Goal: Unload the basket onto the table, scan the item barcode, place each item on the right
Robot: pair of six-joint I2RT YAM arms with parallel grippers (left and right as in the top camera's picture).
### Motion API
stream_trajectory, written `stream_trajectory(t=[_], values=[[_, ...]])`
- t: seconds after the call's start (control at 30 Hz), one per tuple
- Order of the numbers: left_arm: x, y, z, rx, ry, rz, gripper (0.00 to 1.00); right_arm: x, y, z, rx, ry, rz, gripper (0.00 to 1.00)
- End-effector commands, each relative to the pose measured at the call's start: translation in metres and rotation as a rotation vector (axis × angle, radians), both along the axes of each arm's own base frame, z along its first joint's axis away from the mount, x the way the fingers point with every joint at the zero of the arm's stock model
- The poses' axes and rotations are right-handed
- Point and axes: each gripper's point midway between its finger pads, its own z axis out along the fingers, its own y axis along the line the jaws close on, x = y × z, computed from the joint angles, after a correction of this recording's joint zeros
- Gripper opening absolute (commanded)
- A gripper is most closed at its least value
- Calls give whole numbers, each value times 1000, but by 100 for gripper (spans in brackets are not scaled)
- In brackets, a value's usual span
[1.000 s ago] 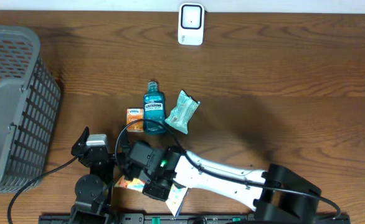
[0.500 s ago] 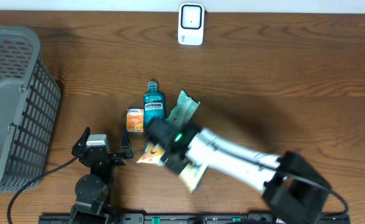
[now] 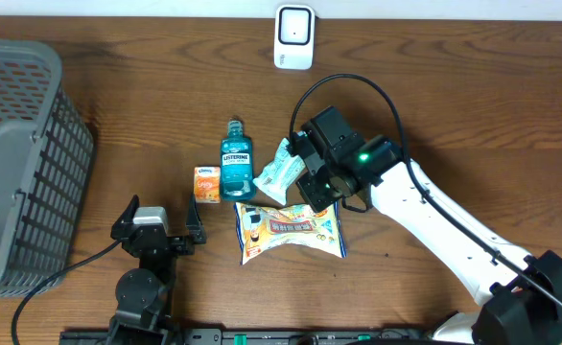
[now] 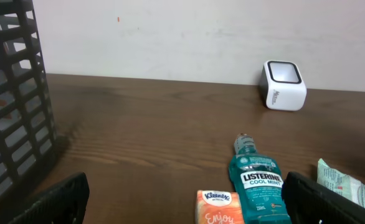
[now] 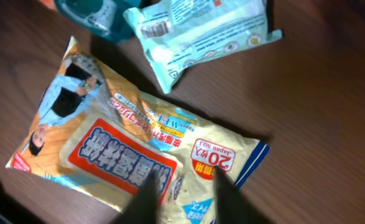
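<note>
- Where the brown worktop [image 3: 473,125] ends at the left, one grey mesh basket [image 3: 22,163] stands.
- Two arms: the right hand [image 3: 317,187] hangs mid-worktop, its fingers [image 5: 148,199] partly apart and gripping nothing. The left hand [image 3: 161,223] sits at the near edge, spread wide and empty.
- One bag of cleaning wipes lies flat, with its far right corner under the right hand.
- One Listerine bottle [image 3: 237,171] lies just beyond the bag.
- One pale-green wipes pack [image 3: 279,172] is at the bottle's right.
- One white scanner [image 3: 293,36] sits at the far edge, well apart.
- One orange tissue pack [image 3: 206,184] is just left of the bottle.
</note>
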Motion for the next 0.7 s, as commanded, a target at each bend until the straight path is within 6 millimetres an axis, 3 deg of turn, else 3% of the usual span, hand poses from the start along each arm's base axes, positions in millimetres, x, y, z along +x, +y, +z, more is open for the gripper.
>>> stream_trajectory(t=[0.0,0.03,0.13,0.2,0.33,0.43,0.57,0.67], values=[[-1,0,-17,10,48,1,98,-16,13,4,18,6,118,48],[-1,0,-17,10,48,1,98,-20,15,4,11,6,146,51],[-1,0,-17,10,48,1,98,-40,21,0,-25,18,242,80],[-1,0,-17,10,48,1,98,-52,24,-5,-40,32,276,80],[-1,0,-17,10,48,1,98,-74,11,-23,-160,57,311,78],[-1,0,-17,10,48,1,98,-85,9,-35,-191,58,350,83],[-1,0,-17,10,48,1,98,-66,6,-63,-248,-82,334,93],[-1,0,-17,10,48,1,98,-54,11,-74,-235,-171,348,94]])
